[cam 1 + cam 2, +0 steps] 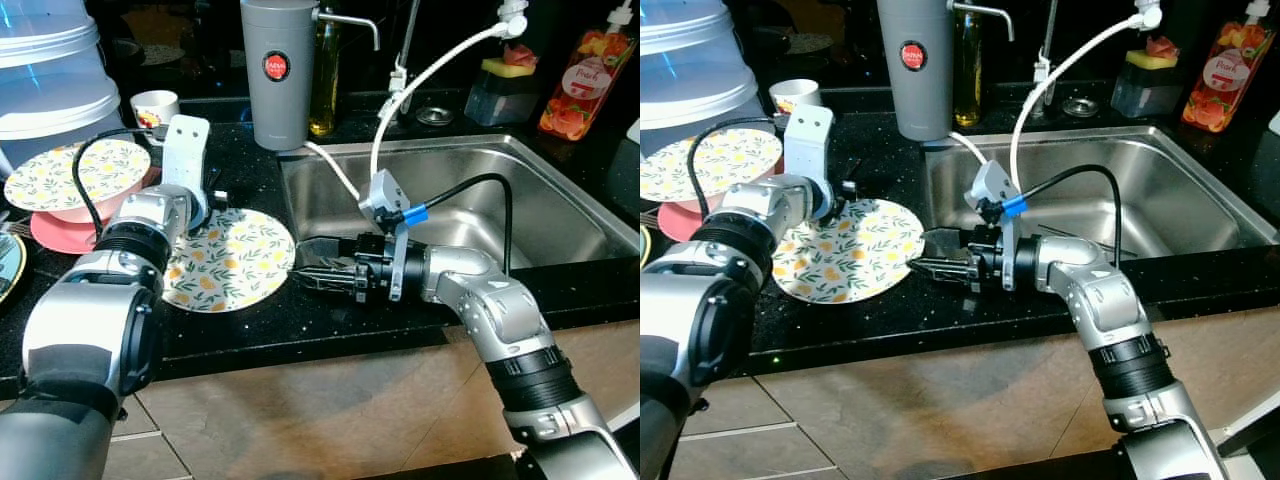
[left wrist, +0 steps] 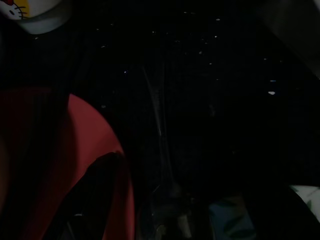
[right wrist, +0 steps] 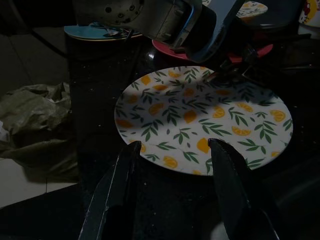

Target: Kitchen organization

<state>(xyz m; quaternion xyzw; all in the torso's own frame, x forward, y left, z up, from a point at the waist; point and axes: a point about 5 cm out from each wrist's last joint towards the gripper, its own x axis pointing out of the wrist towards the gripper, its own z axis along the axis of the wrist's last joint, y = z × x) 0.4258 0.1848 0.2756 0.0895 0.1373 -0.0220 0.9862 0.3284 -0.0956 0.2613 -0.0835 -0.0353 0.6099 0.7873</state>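
Countertop of speckled black stone carries us from the steel sink leftward to our lemon-print plate, lying flat between both arms. Our right gripper hovers just off its sink-side rim, fingers spread apart. Our left gripper sits at the plate's far edge; whether it is parted we cannot tell.
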